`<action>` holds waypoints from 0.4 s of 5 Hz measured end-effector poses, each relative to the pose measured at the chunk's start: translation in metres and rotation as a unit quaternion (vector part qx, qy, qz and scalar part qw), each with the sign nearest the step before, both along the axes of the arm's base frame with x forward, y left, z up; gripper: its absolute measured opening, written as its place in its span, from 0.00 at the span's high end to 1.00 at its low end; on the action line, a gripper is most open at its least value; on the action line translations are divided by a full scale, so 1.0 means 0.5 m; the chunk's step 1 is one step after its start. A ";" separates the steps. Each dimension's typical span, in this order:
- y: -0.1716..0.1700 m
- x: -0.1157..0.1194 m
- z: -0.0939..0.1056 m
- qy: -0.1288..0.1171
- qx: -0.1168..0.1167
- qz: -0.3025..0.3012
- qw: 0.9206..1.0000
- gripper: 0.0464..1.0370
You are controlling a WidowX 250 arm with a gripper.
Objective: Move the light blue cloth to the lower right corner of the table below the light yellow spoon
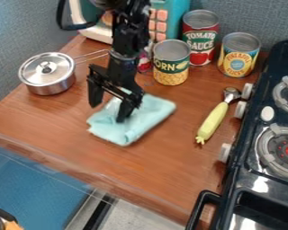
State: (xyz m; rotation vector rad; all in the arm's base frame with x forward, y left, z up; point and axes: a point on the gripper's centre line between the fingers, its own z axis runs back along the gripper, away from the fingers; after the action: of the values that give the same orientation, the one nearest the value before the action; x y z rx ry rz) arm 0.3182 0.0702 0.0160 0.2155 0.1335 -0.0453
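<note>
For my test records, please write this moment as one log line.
light blue cloth: on table, left of yellow spoon | gripper: jaws apart, at cloth | placement below spoon: not done

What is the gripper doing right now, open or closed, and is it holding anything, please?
Gripper: open, its fingers spread apart at the light blue cloth, not clamped on it; whether they touch it, I cannot tell.

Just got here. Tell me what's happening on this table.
A black robot arm has its open tool down at the light blue cloth. The cloth lies rumpled on the table, left of the light yellow spoon in the picture, not yet in the corner below it.
</note>
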 end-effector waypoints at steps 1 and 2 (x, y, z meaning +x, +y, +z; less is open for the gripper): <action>0.015 0.025 0.000 -0.005 0.002 0.009 1.000 0.04; 0.032 0.041 0.001 -0.009 0.008 0.016 1.000 0.04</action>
State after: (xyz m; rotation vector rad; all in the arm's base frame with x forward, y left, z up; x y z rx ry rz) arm 0.3387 0.0862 0.0168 0.2292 0.1185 -0.0101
